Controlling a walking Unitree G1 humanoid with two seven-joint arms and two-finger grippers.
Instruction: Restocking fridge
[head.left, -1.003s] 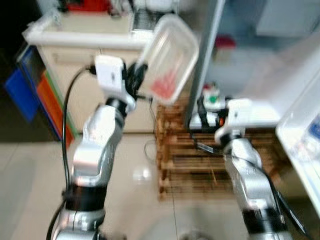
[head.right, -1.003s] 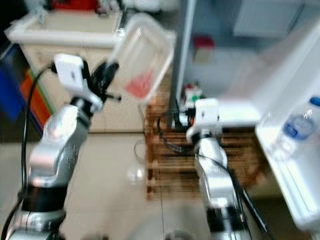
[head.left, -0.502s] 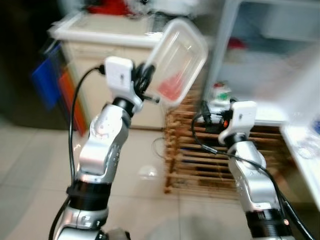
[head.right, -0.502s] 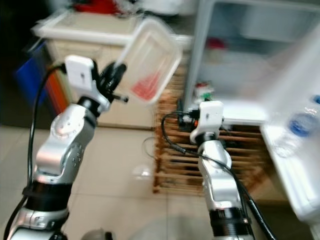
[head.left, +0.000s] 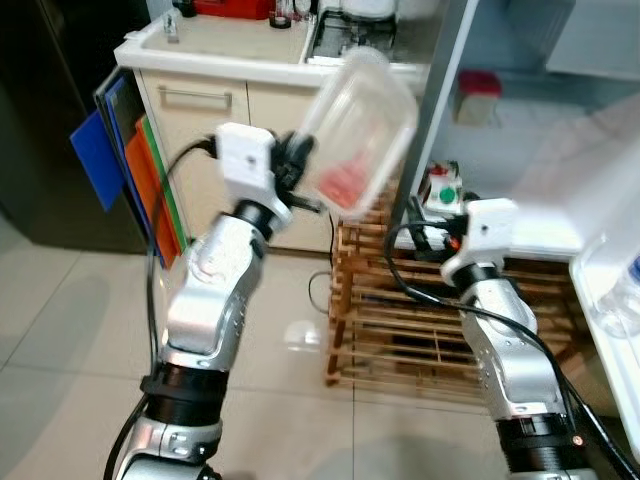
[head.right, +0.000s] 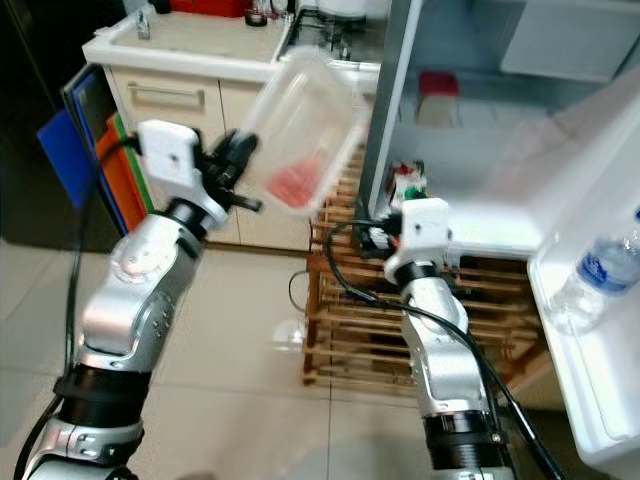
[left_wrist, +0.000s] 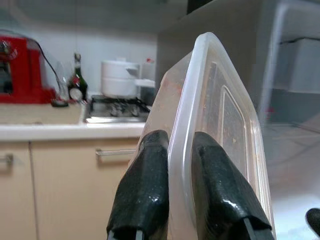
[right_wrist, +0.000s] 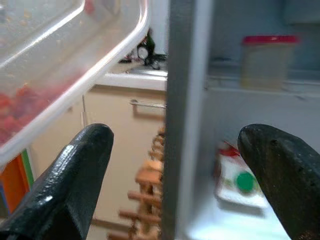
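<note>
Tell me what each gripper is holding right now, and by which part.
The left gripper pinches the clear plastic container by its rim edge, one finger on each side, holding it tilted. The right gripper is open and holds nothing.

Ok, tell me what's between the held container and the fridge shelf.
The fridge's grey side edge stands between: the container, clamped in the left gripper, is tilted just outside it, by the counter. The shelf beyond holds a red-lidded tub. The open right gripper hangs lower, in front of the opening.
</note>
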